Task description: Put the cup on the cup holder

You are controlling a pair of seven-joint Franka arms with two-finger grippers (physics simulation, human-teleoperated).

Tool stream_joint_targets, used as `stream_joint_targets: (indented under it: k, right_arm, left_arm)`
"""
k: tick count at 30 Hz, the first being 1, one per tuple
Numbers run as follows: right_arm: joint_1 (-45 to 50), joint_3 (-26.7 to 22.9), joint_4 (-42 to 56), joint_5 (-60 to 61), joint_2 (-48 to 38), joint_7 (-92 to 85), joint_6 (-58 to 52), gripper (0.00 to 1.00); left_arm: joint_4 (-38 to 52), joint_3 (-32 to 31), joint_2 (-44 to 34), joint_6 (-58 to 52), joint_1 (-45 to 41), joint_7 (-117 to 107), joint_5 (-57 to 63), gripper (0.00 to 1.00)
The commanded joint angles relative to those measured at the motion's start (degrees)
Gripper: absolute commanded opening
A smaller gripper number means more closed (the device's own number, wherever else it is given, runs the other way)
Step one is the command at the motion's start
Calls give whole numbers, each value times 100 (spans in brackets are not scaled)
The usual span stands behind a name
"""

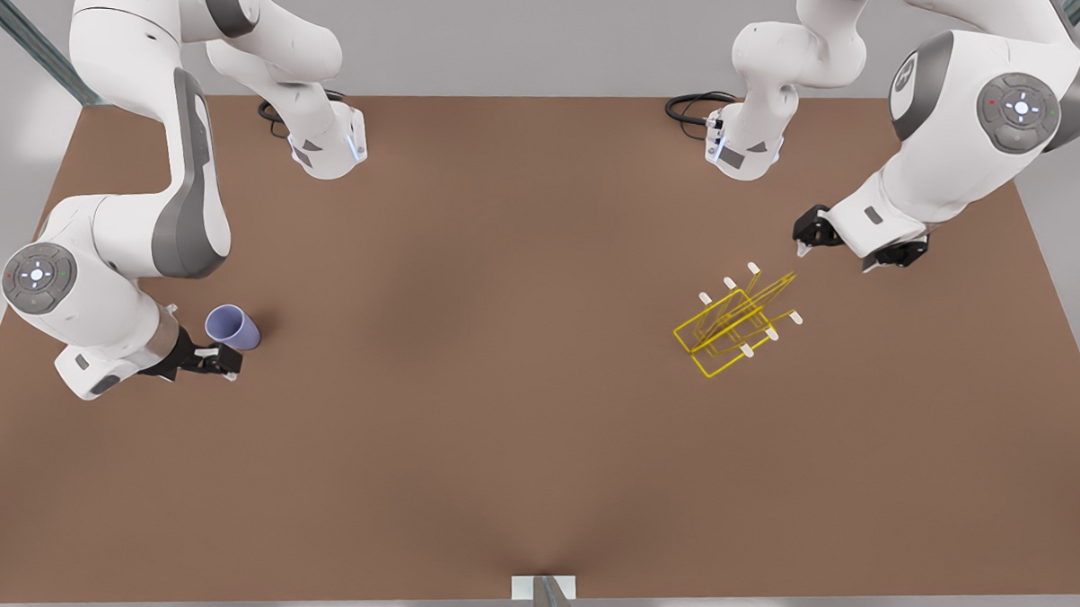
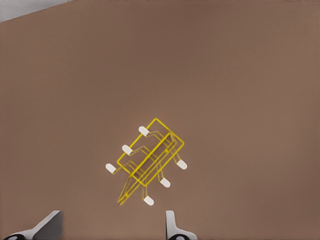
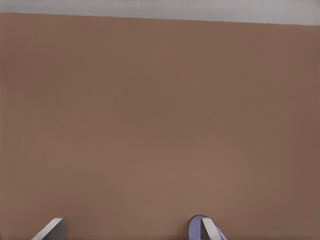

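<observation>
- Though it stands upright near the worktop's edge at the front view's left, the cup (image 1: 233, 327) is below and beyond one finger of the right gripper (image 1: 221, 362), whose jaws stand apart.
- The holder (image 1: 735, 323) sits well apart, below the left gripper (image 1: 852, 254), jaws apart, waiting.
- Closing off-centre could push the cup away.

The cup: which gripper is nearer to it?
Right. The right gripper sits right beside the cup; the left gripper hovers by the cup holder, across the table.
</observation>
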Motion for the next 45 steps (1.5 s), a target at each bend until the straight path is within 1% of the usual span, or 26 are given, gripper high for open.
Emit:
stream_joint_targets:
  k: [1,4,6,8,9,11,14,16,19,21,29,45]
  right_arm:
    - [30,-3,18,-51,0,169,68,100]
    - [-31,-3,-8,-16,281,169,42,100]
    - [-119,6,-430,20,317,204,6,100]
    - [-154,15,-1010,54,142,213,103,100]
    - [-268,24,-1334,160,-148,204,129,100]
    - [-277,24,-2802,248,-1378,204,753,100]
    - [-356,32,-3294,283,-1862,178,876,100]
    - [-374,24,-4147,283,-2170,90,1780,100]
    - [-734,24,-4851,274,-2083,-270,3056,100]
    - [-945,32,-4851,274,-1793,-393,3188,100]
    - [-1297,24,-4895,274,-1520,-868,3408,100]
    - [-1341,24,-4948,274,-984,-1351,3522,100]
  left_arm:
    - [4,-2,-6,108,-5,-105,3,100]
    - [13,-2,100,108,-23,-96,21,100]
    - [22,7,179,108,-5,-96,21,100]
    - [22,7,205,152,-5,-105,65,100]
    - [22,7,275,196,-5,-105,74,100]
    - [22,15,275,170,4,-105,65,100]
    - [13,15,311,179,4,-105,65,100]
    - [13,15,311,179,-5,-105,65,100]
    - [13,15,346,170,-5,-105,65,100]
    - [13,15,346,143,-14,-105,65,100]
    - [13,7,337,143,-31,-105,65,100]
    - [13,7,337,143,-40,-96,65,100]
